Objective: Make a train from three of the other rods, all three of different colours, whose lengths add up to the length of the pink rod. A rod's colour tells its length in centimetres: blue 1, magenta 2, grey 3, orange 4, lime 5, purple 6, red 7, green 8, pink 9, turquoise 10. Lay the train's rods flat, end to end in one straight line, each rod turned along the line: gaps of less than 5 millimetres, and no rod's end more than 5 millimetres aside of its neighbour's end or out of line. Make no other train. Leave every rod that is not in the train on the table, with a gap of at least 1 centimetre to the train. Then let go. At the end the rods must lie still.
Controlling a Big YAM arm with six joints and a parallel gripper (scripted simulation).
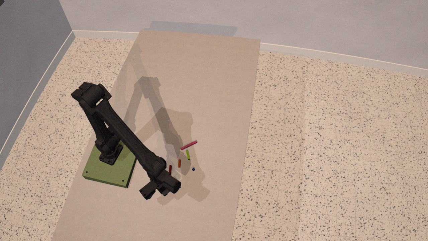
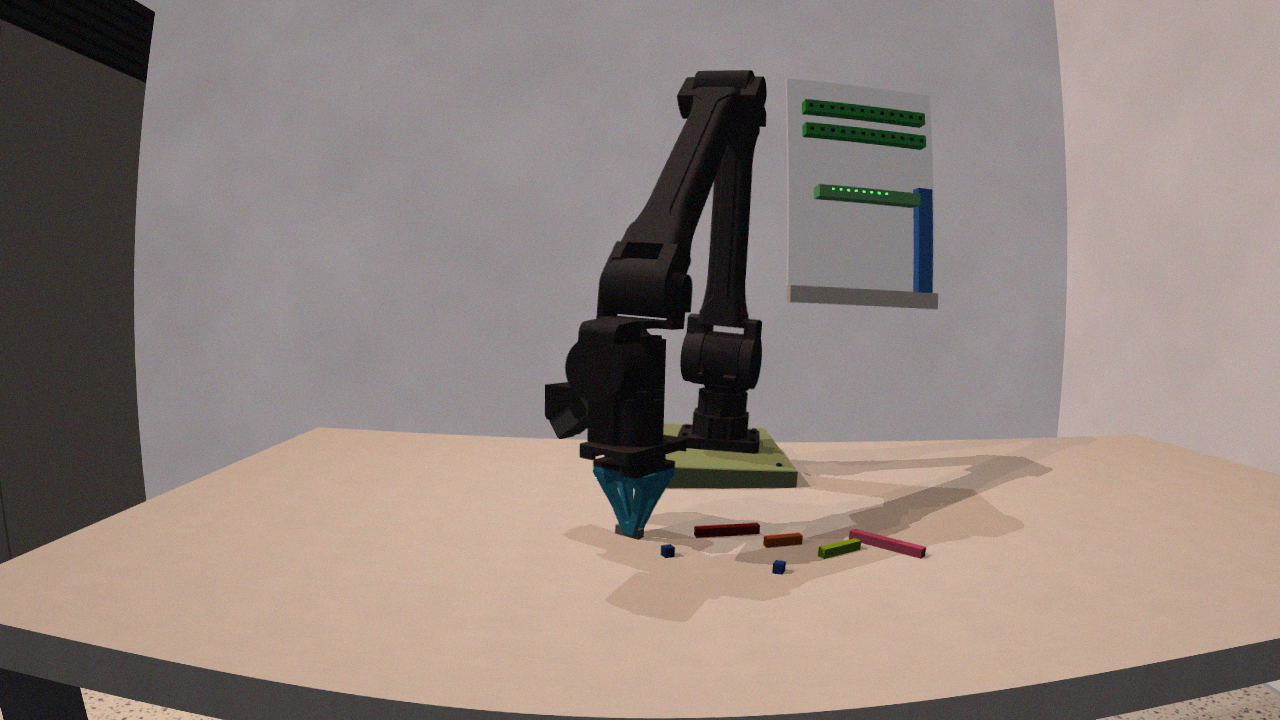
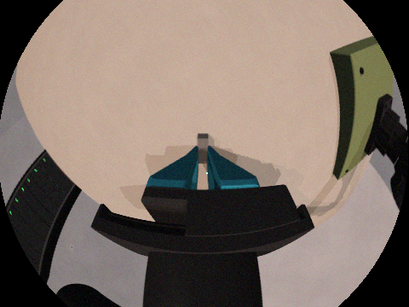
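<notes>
My gripper [image 2: 630,530] stands with its teal fingertips down at the table, left of the rods, shut on a small grey rod [image 3: 203,139] whose end sticks out beyond the fingertips in the wrist view. To its right lie a red rod [image 2: 725,530], an orange rod [image 2: 782,539], a lime rod [image 2: 838,548] and the pink rod [image 2: 887,543], all apart from each other. Two blue cubes [image 2: 667,550] [image 2: 778,565] lie in front of them. From above I see the pink [image 1: 188,145], lime [image 1: 187,154], orange [image 1: 179,163] and red [image 1: 170,169] rods and one blue cube [image 1: 193,169].
The arm's green base plate [image 1: 109,167] sits at the table's left edge, behind the gripper in the front view [image 2: 729,465]. A panel with green bars [image 2: 861,192] hangs behind the arm.
</notes>
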